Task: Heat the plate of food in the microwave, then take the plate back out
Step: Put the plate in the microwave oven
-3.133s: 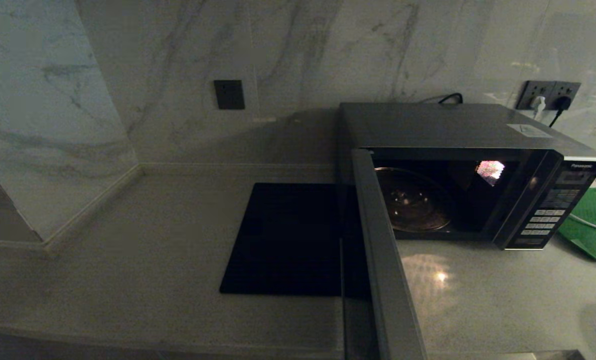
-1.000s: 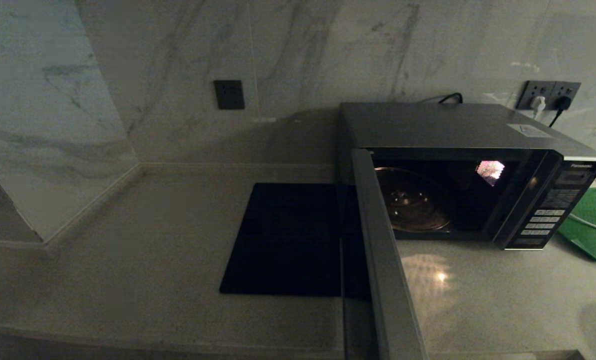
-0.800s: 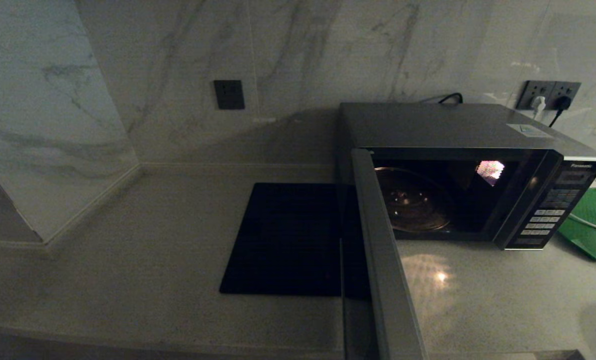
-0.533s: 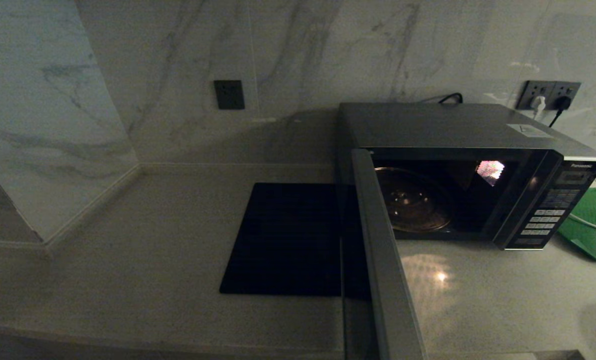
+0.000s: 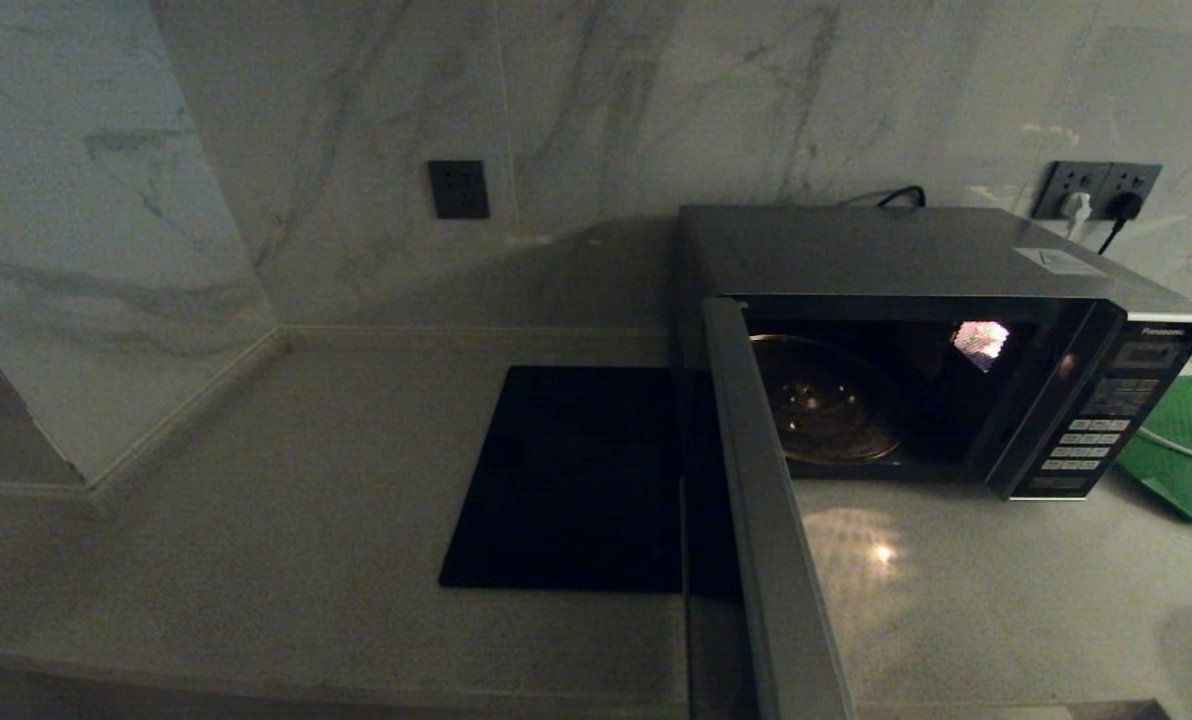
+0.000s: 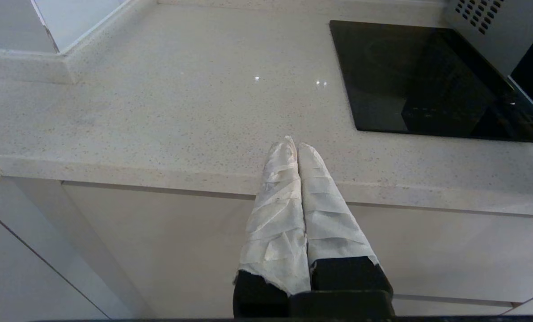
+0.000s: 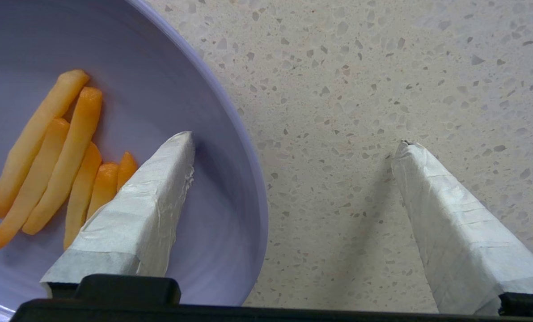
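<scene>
The plate of food point(image 7: 159, 89), lilac with several orange sticks point(image 7: 61, 147), lies on the speckled counter in the right wrist view; it is out of the head view. My right gripper point(image 7: 295, 141) stands open astride its rim, one taped finger point(image 7: 154, 197) over the plate's inside and the other point(image 7: 445, 214) over bare counter. The microwave point(image 5: 886, 250) stands at the back right with its door point(image 5: 766, 520) swung wide open and the glass turntable point(image 5: 826, 400) bare. My left gripper point(image 6: 295, 144) is shut and empty over the counter's front edge.
A flat black mat point(image 5: 576, 480) lies left of the open door, also seen as the black mat point(image 6: 418, 80) ahead of the left gripper. A green tray point(image 5: 1186, 450) sits right of the oven. Wall sockets point(image 5: 1096, 190) with cables are behind it.
</scene>
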Controlling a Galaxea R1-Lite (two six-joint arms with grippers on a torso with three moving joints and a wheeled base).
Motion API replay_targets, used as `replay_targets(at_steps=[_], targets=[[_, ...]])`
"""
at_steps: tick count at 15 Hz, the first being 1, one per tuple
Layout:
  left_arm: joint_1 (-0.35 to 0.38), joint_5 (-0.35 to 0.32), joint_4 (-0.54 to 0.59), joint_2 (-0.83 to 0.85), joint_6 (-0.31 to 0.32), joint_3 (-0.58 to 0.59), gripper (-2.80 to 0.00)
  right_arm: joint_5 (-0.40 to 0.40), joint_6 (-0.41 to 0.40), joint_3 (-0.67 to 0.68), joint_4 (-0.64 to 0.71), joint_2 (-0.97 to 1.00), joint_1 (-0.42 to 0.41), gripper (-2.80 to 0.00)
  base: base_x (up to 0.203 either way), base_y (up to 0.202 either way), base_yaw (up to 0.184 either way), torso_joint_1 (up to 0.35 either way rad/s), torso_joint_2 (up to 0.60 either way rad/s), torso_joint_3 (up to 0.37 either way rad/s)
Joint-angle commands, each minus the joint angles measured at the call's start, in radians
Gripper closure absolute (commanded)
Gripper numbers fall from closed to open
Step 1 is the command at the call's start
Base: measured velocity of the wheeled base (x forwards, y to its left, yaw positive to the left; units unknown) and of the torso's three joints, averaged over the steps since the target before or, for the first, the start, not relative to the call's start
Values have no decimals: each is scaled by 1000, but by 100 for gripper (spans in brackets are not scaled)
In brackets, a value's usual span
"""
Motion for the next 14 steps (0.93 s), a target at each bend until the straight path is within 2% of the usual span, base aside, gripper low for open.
replay_targets(at_steps=[1,14], targets=[[-1,0,0,0,-1,0,0,0,3,0,1,-2,-1,-280,0,0,0,0,0,0],[-1,0,0,0,-1,0,0,0,2,-3,1,-1,0,-280,0,0,0,0,0,0]])
